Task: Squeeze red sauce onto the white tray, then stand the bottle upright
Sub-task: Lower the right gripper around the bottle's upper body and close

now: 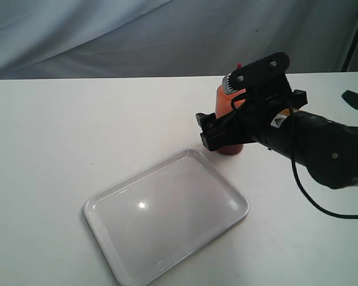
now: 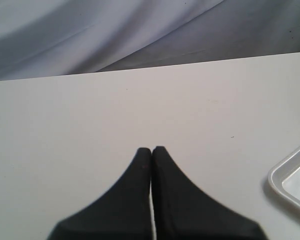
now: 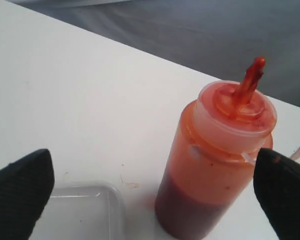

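Gotta close gently mid-body: right gripper (image 3: 150, 192) spread wide either side of the bottle (image 3: 210, 165), upright toward the back edge of the table (image 1: 59, 131), just past the white tray (image 1: 167, 226). Left gripper (image 2: 151, 152) pressed together, empty.

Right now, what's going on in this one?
The right gripper has its jaws wide open on either side of the bottle, which stands upright on the table beside the tray. It is not squeezing it. Sauce sits in the bottle's lower part, and the tray looks clean. The left gripper is shut, over the table near the tray's edge.
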Controlling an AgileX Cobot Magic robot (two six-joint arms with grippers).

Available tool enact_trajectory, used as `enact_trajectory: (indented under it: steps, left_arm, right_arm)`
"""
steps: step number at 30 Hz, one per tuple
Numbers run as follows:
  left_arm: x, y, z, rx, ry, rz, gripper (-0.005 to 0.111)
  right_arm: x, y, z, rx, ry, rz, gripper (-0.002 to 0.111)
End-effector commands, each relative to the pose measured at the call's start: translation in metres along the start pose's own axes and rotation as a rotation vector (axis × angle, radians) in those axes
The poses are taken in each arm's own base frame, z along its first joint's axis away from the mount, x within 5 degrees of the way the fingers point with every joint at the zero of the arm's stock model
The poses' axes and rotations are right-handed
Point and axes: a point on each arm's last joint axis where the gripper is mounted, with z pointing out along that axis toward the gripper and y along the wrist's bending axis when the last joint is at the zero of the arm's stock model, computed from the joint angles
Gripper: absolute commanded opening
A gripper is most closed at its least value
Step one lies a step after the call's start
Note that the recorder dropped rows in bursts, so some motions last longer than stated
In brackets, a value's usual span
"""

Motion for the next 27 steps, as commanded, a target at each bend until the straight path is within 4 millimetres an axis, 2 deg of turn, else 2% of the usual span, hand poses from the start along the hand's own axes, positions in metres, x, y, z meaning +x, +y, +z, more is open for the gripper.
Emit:
enact_trajectory:
  steps: [1, 4, 11, 15, 17, 19, 21, 24, 27]
  left_arm:
    - [0.0, -0.001, 0.0, 0.006, -0.012, -0.003, 0.001]
    - [0.0, -0.001, 0.0, 0.006, -0.012, -0.003, 0.001]
    - [0.0, -0.001, 0.0, 0.006, -0.012, -0.006, 0.001]
    - [0.0, -0.001, 0.0, 0.006, -0.012, -0.006, 0.001]
    - [0.0, -0.001, 0.0, 0.006, -0.012, -0.006, 0.001]
    - [0.0, -0.001, 0.0, 0.006, -0.012, -0.003, 0.001]
    - [0.0, -0.001, 0.0, 0.006, -0.012, -0.003, 0.001]
    - [0.0, -0.001, 0.0, 0.006, -0.012, -0.003, 0.001]
    - [0.0, -0.001, 0.0, 0.006, -0.012, -0.005, 0.001]
  right_arm:
    - [-0.001, -0.002, 0.002, 0.028, -0.002, 0.001, 0.105]
    - [0.001, -0.008, 0.001, 0.088, 0.006, -0.006, 0.105]
    - [0.021, -0.021, -0.006, 0.253, -0.028, -0.06, 0.105]
    - [0.042, -0.016, 0.014, 0.243, -0.008, -0.049, 0.105]
    - [0.058, -0.013, 0.028, 0.263, -0.041, -0.026, 0.105]
    - [0.064, -0.01, 0.036, 0.242, -0.107, 0.054, 0.105]
    - [0.069, -0.011, 0.04, 0.259, -0.158, 0.133, 0.105]
    - [0.075, -0.01, 0.044, 0.261, -0.179, 0.116, 0.105]
    - [0.067, -0.008, 0.053, 0.252, -0.204, 0.139, 0.105]
